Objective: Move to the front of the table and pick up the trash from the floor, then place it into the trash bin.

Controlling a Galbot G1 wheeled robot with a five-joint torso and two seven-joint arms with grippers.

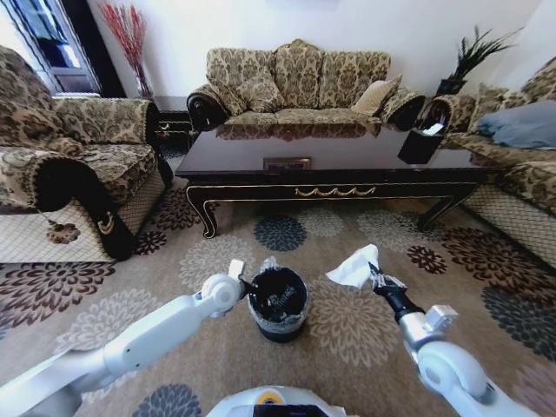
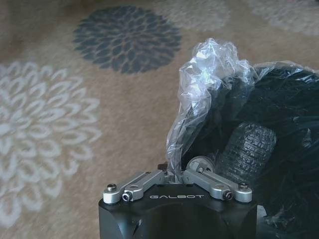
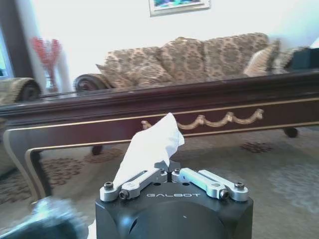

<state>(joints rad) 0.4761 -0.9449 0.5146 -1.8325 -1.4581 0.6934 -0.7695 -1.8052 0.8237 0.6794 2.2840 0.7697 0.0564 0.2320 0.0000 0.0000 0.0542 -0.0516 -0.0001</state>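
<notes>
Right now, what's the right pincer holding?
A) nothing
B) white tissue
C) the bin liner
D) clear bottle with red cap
B: the right pincer is shut on the white tissue, held above the carpet beside the trash bin; the left pincer is the one pinching the bin's liner.

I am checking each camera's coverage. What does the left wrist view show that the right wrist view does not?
Left wrist view: the left gripper shut on the translucent liner of the trash bin, with a dark ribbed item inside. Right wrist view: the right gripper shut on a white tissue, the table and the sofa behind. Both show the floor.
</notes>
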